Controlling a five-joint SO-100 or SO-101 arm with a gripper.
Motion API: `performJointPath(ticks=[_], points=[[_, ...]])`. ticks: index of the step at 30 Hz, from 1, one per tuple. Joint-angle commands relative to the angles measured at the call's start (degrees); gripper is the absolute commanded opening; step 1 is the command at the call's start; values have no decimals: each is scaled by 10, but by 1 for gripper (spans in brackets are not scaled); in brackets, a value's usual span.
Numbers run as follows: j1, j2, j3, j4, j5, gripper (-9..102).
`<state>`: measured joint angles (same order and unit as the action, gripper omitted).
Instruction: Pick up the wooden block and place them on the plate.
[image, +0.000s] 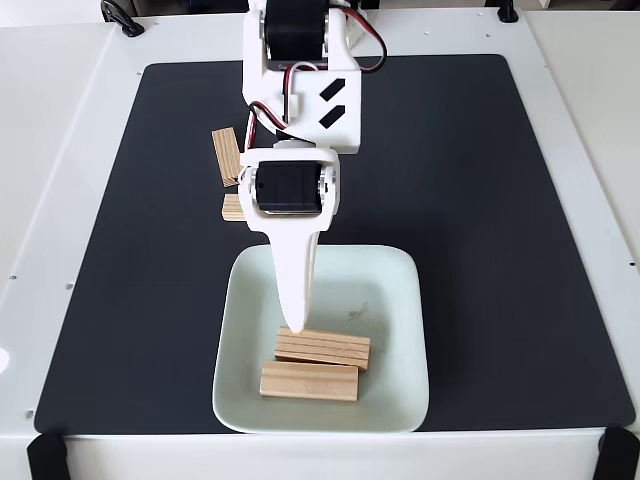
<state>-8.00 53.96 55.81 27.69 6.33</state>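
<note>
- While the white arm (300, 90) reaches down from the top of the fixed view, its gripper (296, 322) points at the plate (400, 300), the tip just above the upper of two wooden blocks lying there.
- Whether the jaws are apart or together cannot be told: a single tapered white finger (296, 280) shows, and its tip meets the left end of that block's upper edge; contact cannot be told for certain.
- That upper block on the plate (323, 349) lies nearly level, slightly tilted, its grain lines running lengthwise.
- A second block on the plate (309, 382) lies just below it, near the plate's lower rim, the two touching or almost touching.
- On the black mat (500, 200), left of the arm, a third block (227, 155) lies tilted, partly behind the arm's body.
- A fourth block (232, 207) lies just below it, largely hidden by the gripper's motor housing (290, 188), with only its left end showing.
- The mat rests on a white table (70, 100), and the plate sits at the mat's lower middle.
- Red and black wires (290, 100) loop along the arm.
</note>
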Motion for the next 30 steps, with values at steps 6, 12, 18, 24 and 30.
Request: performJointPath(ticks=[6,12,18,24,30], points=[[2,121,57,125,-4,0],[8,270,264,124,-5,0],[20,420,464,124,-35,0],[65,553,664,55,-99,0],[118,591,741,22,-151,0]])
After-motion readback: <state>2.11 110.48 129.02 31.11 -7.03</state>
